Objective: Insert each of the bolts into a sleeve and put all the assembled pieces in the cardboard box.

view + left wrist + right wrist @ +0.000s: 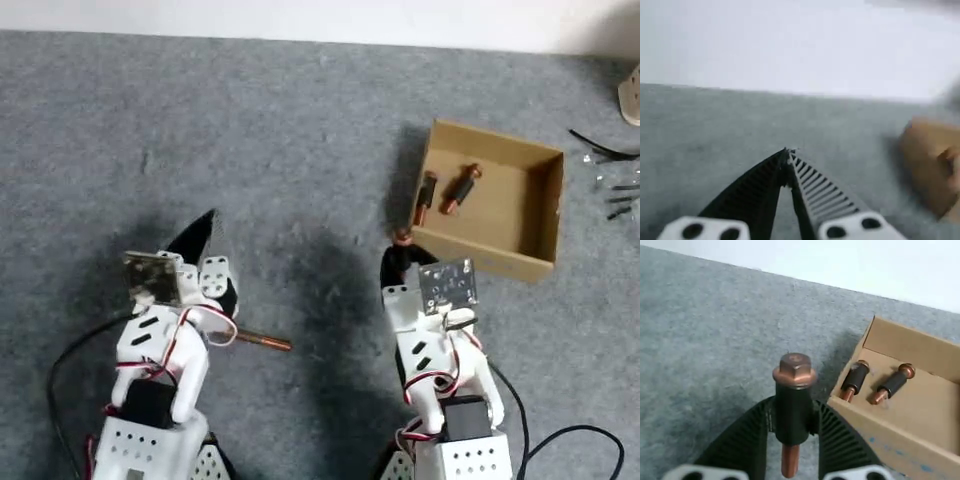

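Note:
My right gripper (402, 252) (792, 412) is shut on an assembled piece (792, 400), a copper bolt in a black sleeve. The bolt's hex head (402, 237) points up, just short of the near left corner of the cardboard box (545, 215) (920, 347). Two more assembled pieces (427, 197) (460, 189) (854, 380) (894, 384) lie side by side inside the box. A bare copper bolt (264, 342) lies on the carpet beside the left arm's wrist. My left gripper (203, 232) (788, 153) is shut on nothing and points away over the carpet.
Grey carpet covers the table. Several small dark metal parts (612, 185) lie right of the box, and a pale object (630, 95) sits at the far right edge. The box (930, 160) is a blur in the left wrist view.

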